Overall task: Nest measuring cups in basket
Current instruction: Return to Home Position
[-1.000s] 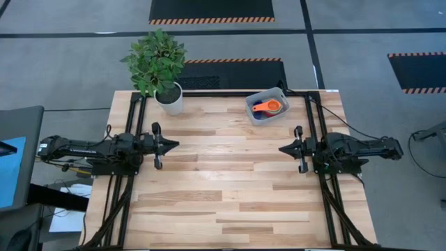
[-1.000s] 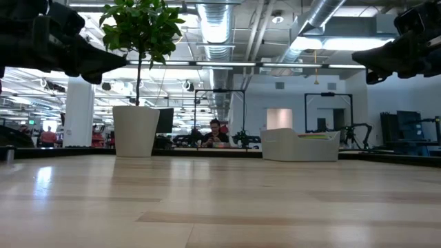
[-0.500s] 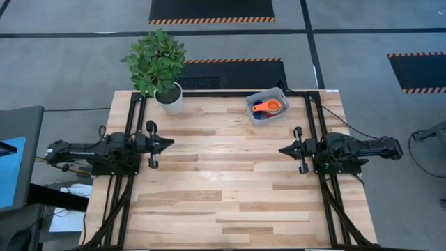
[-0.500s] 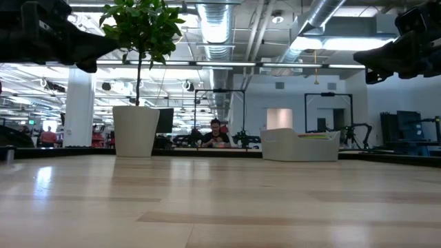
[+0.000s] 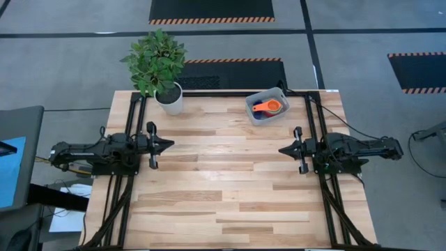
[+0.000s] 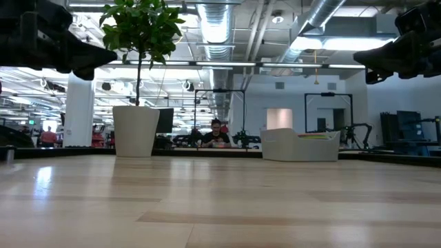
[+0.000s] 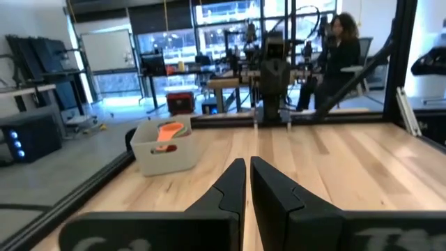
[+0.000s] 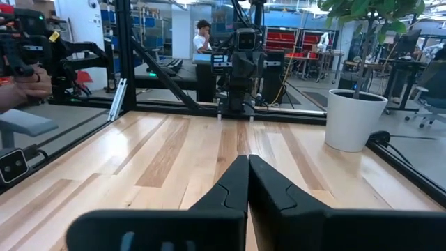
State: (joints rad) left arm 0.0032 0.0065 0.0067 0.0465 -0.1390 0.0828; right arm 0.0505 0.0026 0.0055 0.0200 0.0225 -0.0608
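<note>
The grey-blue basket point(image 5: 267, 106) stands at the table's far edge, right of centre, and also shows in the left wrist view point(image 7: 166, 148). An orange measuring cup point(image 5: 268, 107) lies on top inside it, handle pointing left; a bit of blue point(image 5: 259, 116) shows beneath it, and other cups are partly hidden. My left gripper point(image 5: 172, 144) hovers shut and level at the table's left side, pointing right. My right gripper point(image 5: 280, 149) hovers shut and level at the right side, pointing left. Neither gripper holds anything.
A white pot with a green plant point(image 5: 169, 97) stands at the far left corner. Bare wooden tabletop point(image 5: 223, 181) spreads between the two grippers and toward the near edge. People and workbenches show in the room beyond; a person's hand point(image 8: 21, 80) is off the table.
My left gripper has drawn back a little toward the table's left edge, staying shut and level. The right arm, the basket and the cups have kept still.
</note>
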